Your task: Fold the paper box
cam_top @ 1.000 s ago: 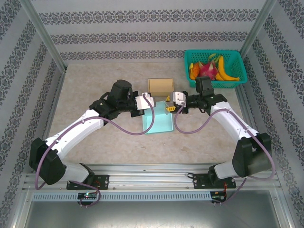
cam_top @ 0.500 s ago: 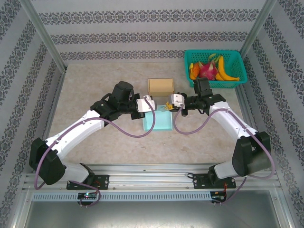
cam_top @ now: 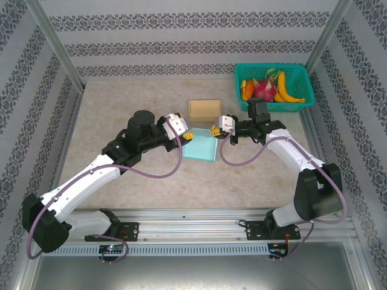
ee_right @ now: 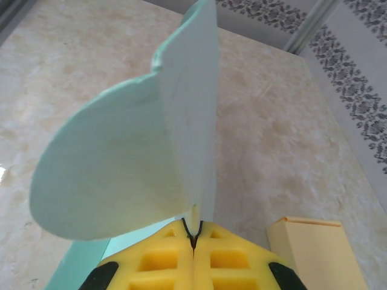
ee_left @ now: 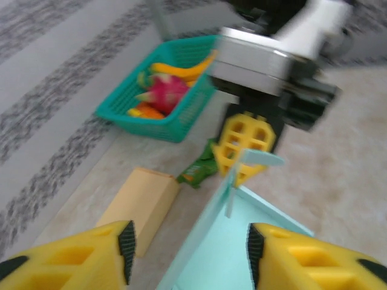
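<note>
1. paper box (cam_top: pixel 201 148): one pale teal sheet, mid-table, just in front of one tan carton (cam_top: pixel 204 109).
2. right gripper (ee_right: pixel 193 241): clenched on the sheet's raised flap.
3. left gripper (cam_top: pixel 186 135): released, fingers apart at the sheet's left edge.
4. one green basket (cam_top: pixel 272 65), far right corner.

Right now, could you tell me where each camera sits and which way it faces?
Top external: above, behind bases, looking down at the table; left arm, right arm show.
Left wrist: on that arm, facing the right gripper and basket; left fingers show.
Right wrist: facing the paper box flap; right fingers show.
Wrists share: tan box.
</note>
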`<state>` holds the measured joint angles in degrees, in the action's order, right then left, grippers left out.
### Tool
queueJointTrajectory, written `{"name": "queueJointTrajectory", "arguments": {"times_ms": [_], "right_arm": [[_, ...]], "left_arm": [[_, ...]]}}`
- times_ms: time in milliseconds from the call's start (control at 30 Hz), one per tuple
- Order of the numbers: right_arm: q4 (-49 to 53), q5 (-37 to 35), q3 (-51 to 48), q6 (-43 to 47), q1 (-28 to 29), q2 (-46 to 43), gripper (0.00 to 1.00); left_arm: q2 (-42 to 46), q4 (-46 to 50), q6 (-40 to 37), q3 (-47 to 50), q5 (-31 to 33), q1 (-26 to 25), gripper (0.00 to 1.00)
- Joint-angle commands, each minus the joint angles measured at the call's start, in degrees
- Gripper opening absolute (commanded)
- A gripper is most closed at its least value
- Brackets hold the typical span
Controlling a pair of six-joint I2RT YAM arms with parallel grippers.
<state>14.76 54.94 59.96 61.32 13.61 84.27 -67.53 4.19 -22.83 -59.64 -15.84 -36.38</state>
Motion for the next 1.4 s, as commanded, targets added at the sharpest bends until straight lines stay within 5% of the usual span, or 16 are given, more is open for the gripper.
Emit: {"name": "queueJointTrajectory", "arguments": {"times_ms": [0,100,267,367,533,667,900,1367], "right_arm": [[-7.23,2.30,-2.19,-2.75,-0.09,0.50,0.00],[-10.26,2.33,-3.41,-3.49,0.24,1.31,0.00],[-12.82,3.33,-4.44,-3.77,1.02,2.41,0.00],[-13.01,3.07,-4.58,-3.44,1.36,3.04,0.00],[-12.56,3.14,-4.33,-2.71,1.36,4.34,0.00],[-12.41,3.71,-4.15,-2.41,1.39,4.89,0.00],[-12.65,3.93,-4.17,-2.44,1.39,5.33,0.00],[-12.49,1.94,-4.58,-2.59,2.10,5.06,0.00]], "left_arm": [[2.32,-0.75,23.11,-0.65,16.19,0.18,0.67],[1.12,7.87,41.37,-1.95,26.29,4.88,0.97],[-7.51,15.07,57.72,-5.81,8.69,21.01,1.00],[-13.67,17.17,65.56,-8.69,1.27,24.40,1.00],[-19.46,12.89,74.07,-9.44,-6.10,24.23,1.00],[-21.50,12.57,78.70,-10.78,-5.69,22.41,1.00],[-24.11,14.31,78.60,-12.66,-0.68,17.38,0.98],[-27.21,13.22,80.53,-14.96,-3.62,11.79,0.89]]}}
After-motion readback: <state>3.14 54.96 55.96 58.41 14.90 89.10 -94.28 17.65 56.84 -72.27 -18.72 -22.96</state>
